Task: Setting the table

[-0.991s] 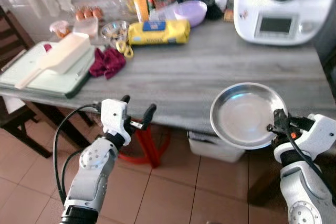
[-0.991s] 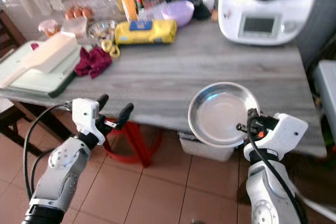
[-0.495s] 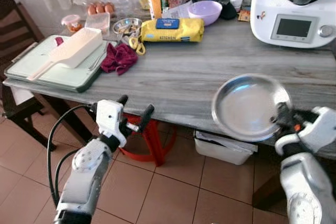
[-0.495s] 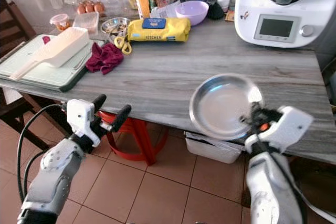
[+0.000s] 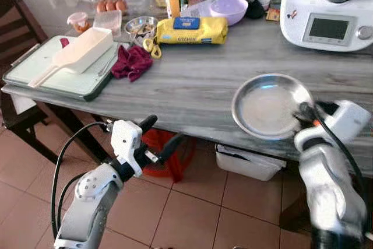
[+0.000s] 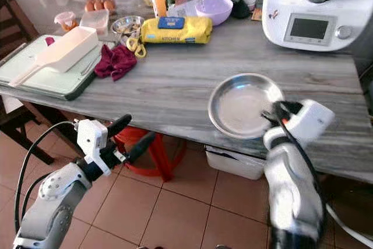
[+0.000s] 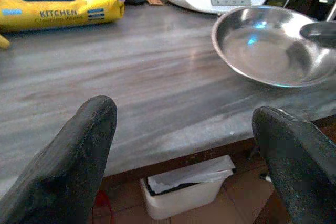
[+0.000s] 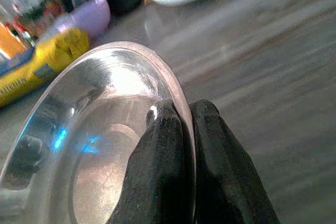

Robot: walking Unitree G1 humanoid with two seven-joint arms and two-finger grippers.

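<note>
A shiny steel plate is held in the air over the near right part of the grey wood-grain worktop, close to its front edge. The right claw pinches the plate's right rim, its two black fingers closed on either side of the metal. The left claw is held higher than the worktop, by its near edge, with its fingers spread wide and holding nothing. Farther back on the worktop lie a yellow pack of cleaning wipes and a lilac bowl, with a white kitchen machine at the far right. To the left are a crumpled dark red cloth and a pale green tray carrying a white scoop.
</note>
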